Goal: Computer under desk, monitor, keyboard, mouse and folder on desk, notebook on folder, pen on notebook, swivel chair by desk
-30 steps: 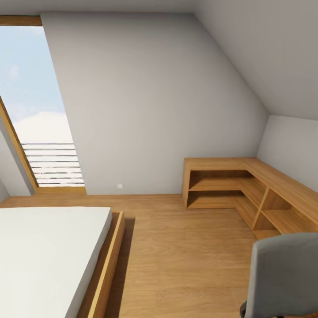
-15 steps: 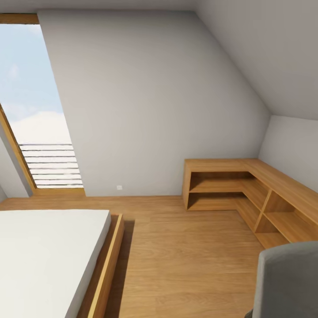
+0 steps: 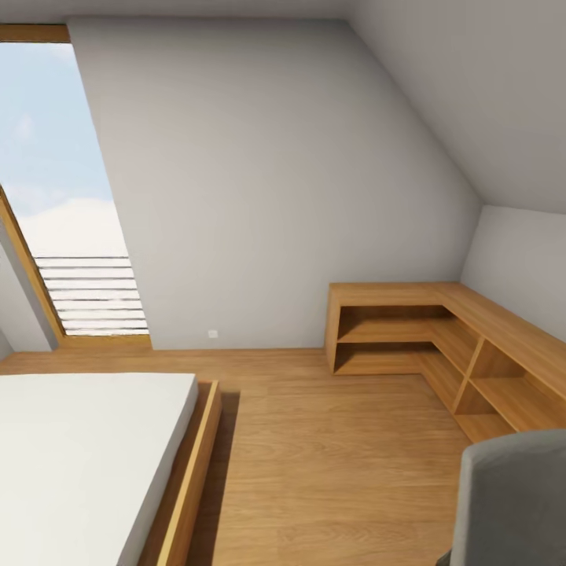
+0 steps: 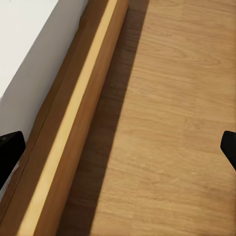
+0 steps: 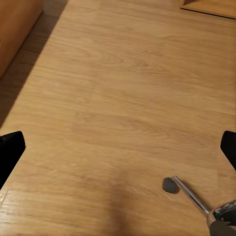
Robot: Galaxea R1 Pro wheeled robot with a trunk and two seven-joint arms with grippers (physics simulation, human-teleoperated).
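view: since a second ago head camera has barely moved, now steady | swivel chair point(image 3: 511, 503): grey back just right of corner shelf unit point(image 3: 440, 346), chrome leg point(image 5: 194, 196) over floor | left gripper point(image 4: 118, 147), right gripper point(image 5: 118, 147): spread wide, empty | judgement: desk unseen, in transit

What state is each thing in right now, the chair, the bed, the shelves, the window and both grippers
swivel chair: upright on the floor, back toward the camera, seat hidden.
chair base: one chrome leg and castor resting on the floor.
bed: bare white mattress, nothing on it.
corner shelf unit: visible compartments hold nothing.
window: railing bars outside across its lower part only.
left gripper: open, holding nothing.
right gripper: open, holding nothing.
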